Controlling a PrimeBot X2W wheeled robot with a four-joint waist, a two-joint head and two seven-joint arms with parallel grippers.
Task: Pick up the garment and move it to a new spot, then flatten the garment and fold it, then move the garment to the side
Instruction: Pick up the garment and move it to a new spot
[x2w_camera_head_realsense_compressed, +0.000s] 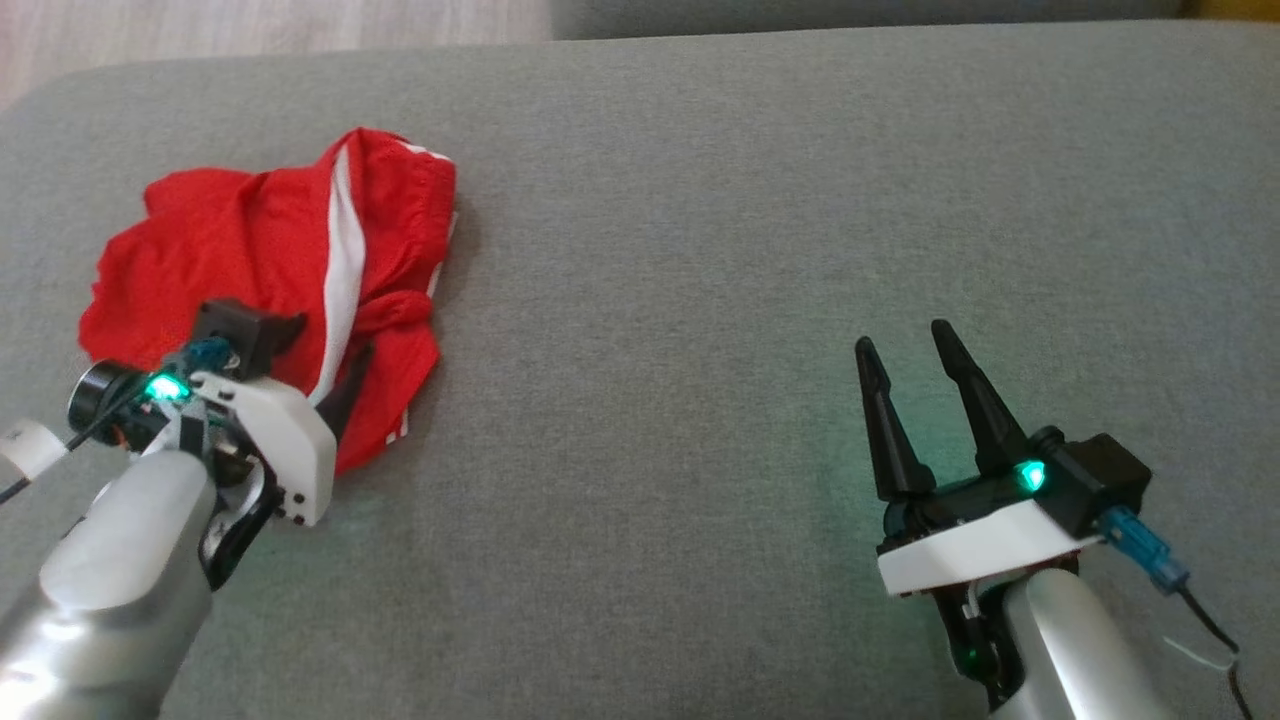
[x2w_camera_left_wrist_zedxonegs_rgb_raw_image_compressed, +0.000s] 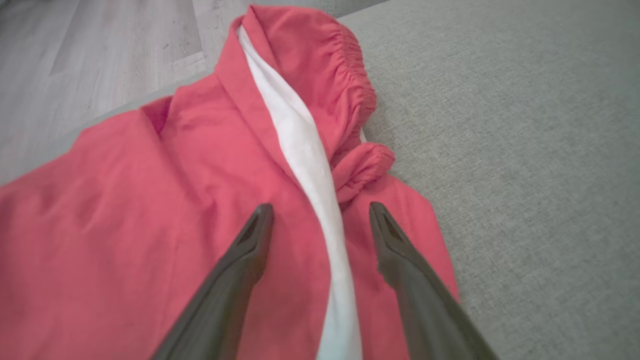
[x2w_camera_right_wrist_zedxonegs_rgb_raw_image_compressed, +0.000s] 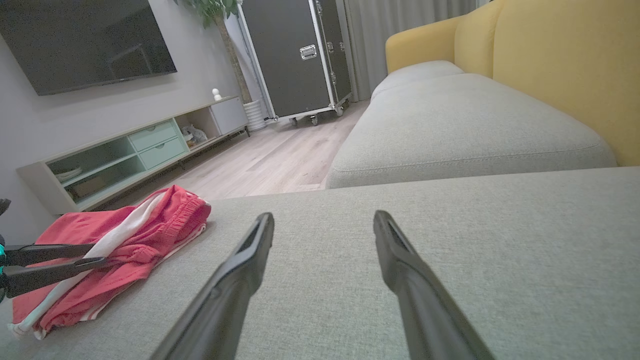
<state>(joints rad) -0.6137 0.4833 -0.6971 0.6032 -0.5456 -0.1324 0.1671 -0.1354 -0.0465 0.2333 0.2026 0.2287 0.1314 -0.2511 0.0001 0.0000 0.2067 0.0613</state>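
I see the red garment (x2w_camera_head_realsense_compressed: 270, 270), crumpled with a white stripe, on the left part of the grey sofa cushion (x2w_camera_head_realsense_compressed: 700, 250). My left gripper (x2w_camera_left_wrist_zedxonegs_rgb_raw_image_compressed: 320, 212) is over it, fingers spread, nothing clamped. My right gripper (x2w_camera_head_realsense_compressed: 903, 337) is spread too, well apart over bare cushion. Room: wood floor (x2w_camera_right_wrist_zedxonegs_rgb_raw_image_compressed: 270, 160), wall TV (x2w_camera_right_wrist_zedxonegs_rgb_raw_image_compressed: 85, 40), low cabinet (x2w_camera_right_wrist_zedxonegs_rgb_raw_image_compressed: 125, 150), black wheeled case (x2w_camera_right_wrist_zedxonegs_rgb_raw_image_compressed: 295, 55), yellow backrest (x2w_camera_right_wrist_zedxonegs_rgb_raw_image_compressed: 560, 65).

The grey couch seat (x2w_camera_head_realsense_compressed: 700, 250) has a crumpled red garment (x2w_camera_head_realsense_compressed: 220, 260) lying near its far left corner.
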